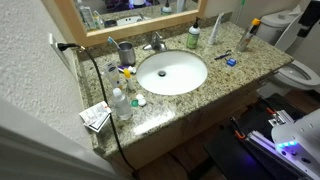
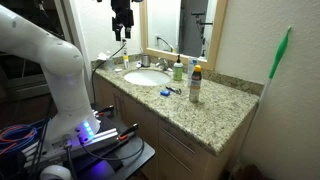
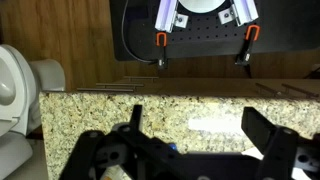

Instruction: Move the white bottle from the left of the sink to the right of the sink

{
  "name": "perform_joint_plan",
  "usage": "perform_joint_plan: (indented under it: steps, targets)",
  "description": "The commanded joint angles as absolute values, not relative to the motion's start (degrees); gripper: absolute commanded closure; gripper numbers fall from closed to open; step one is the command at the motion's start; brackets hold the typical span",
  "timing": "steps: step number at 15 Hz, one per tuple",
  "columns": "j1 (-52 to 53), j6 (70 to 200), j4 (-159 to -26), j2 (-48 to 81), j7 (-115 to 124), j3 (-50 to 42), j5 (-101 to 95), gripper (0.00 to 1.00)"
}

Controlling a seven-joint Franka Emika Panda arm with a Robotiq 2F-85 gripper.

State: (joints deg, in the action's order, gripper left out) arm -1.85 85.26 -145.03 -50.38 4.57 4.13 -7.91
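The white, translucent bottle point(image 1: 120, 103) stands upright on the granite counter point(image 1: 240, 75) left of the oval sink point(image 1: 172, 72), near the front edge. I cannot pick it out in the wrist view. My gripper point(image 2: 122, 28) hangs high above the far end of the counter point(image 2: 215, 105), well clear of everything. In the wrist view the gripper point(image 3: 195, 112) is open and empty, its two dark fingers spread over the granite counter point(image 3: 90, 115) near the front edge. The bottle does not show between them.
A green bottle point(image 1: 193, 37) and a faucet point(image 1: 155, 43) stand behind the sink. A tall bottle point(image 1: 247, 35) stands at the right end. Small clutter point(image 1: 125, 72) and a box point(image 1: 96, 116) lie left of the sink. A toilet point(image 1: 300, 72) stands beyond the counter's right end.
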Motion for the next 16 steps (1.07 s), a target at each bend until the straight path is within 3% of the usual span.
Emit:
perform_joint_plan:
  steps: [1, 7, 12, 16]
  targets:
    - [-1.09, 85.10, -144.92, -50.29, 5.03, 3.63, -8.21, 0.00]
    - [3.02, 89.53, -147.04, -47.74, 3.32, 4.71, -3.12, 0.00]
    - [13.09, 105.86, -143.82, -40.91, 5.76, 15.72, 8.59, 0.00]
    - [12.08, 102.99, -145.74, -43.94, 7.27, 14.04, 6.76, 0.00]
